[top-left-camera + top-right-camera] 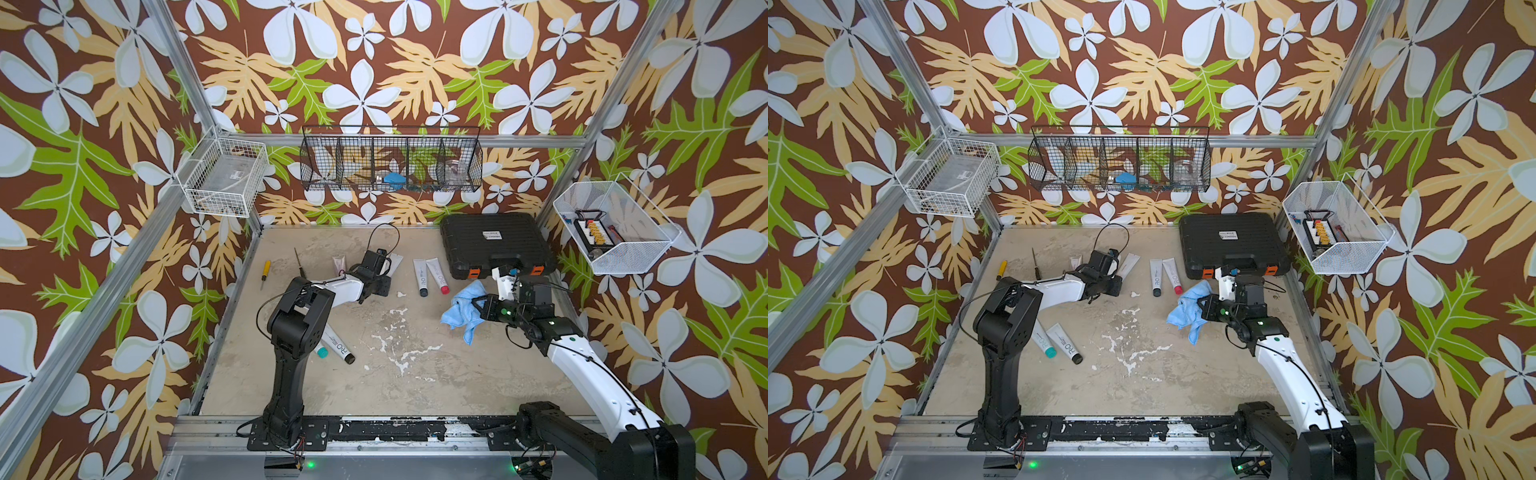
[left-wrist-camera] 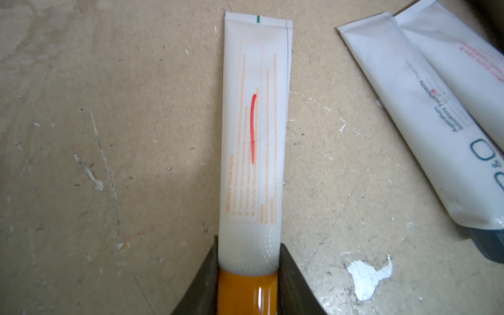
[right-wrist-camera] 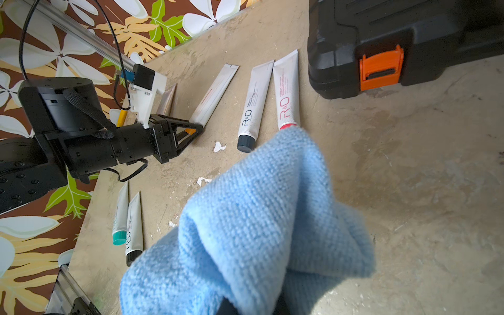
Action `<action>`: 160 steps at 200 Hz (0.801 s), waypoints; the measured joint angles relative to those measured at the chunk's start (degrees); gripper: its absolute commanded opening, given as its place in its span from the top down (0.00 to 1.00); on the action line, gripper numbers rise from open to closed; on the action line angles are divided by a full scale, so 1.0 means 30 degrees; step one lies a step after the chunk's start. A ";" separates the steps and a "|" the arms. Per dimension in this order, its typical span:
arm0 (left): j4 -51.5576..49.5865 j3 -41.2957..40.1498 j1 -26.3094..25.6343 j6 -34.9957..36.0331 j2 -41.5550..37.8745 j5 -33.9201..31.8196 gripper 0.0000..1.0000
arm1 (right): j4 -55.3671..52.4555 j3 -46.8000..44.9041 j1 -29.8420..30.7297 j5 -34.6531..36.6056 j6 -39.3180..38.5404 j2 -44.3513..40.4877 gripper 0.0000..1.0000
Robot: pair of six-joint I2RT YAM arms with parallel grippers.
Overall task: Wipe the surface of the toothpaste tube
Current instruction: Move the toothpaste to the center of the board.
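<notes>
Left gripper (image 2: pixel 248 253) clamped on orange-capped end of flat white toothpaste tube (image 2: pixel 261 177) with red streak (image 2: pixel 253 128); right gripper (image 1: pixel 478 306) pinches blue microfibre cloth (image 3: pixel 259 218).

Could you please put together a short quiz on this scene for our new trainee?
1. True or false: the right gripper holds the blue cloth.
2. The left gripper clamps a toothpaste tube whose cap is: A orange, B teal, C black.
3. What mark on that tube needs wiping?
Key: 1 true. 2 A. 3 A red streak along its body.
</notes>
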 measured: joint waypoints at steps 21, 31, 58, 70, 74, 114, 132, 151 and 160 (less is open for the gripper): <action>0.0160 -0.0357 0.0000 -0.0131 -0.0240 0.0066 0.75 | 0.0007 -0.0117 0.0000 -0.0029 -0.0007 -0.0007 1.00; 0.0138 -0.0794 0.0000 -0.0328 -0.0627 0.0124 0.77 | -0.0015 -0.0189 0.0000 -0.0029 -0.0007 -0.0007 1.00; 0.0153 -0.2841 -0.0197 -0.0962 -0.2565 0.0189 0.79 | 0.0029 -0.0401 0.0000 -0.0051 -0.0007 0.0015 1.00; 0.0211 -0.4357 -0.0532 -0.1479 -0.4102 0.0022 0.79 | 0.0044 -0.0517 0.0000 -0.0087 -0.0007 0.0095 1.00; 0.0197 -0.4889 -0.0678 -0.1559 -0.4685 0.0022 0.79 | 0.0058 -0.0554 0.0000 -0.0095 -0.0007 0.0138 1.00; -0.0044 -0.8867 -0.2674 -0.2973 -0.9573 -0.0226 0.81 | 0.0328 -0.0780 0.0000 -0.0306 0.0087 0.0903 1.00; -0.0539 -1.0739 -0.3308 -0.3628 -1.1795 -0.0328 0.81 | 0.0444 -0.0780 0.0000 -0.0539 0.0401 0.1115 1.00; -0.0991 -1.2313 -0.4269 -0.4320 -1.3814 -0.0685 0.81 | 0.0452 -0.0743 0.0000 -0.0554 0.0459 0.1086 1.00; -0.1173 -1.2866 -0.4896 -0.4342 -1.4622 -0.0656 0.81 | 0.0452 -0.0692 0.0000 -0.0510 0.0481 0.0998 1.00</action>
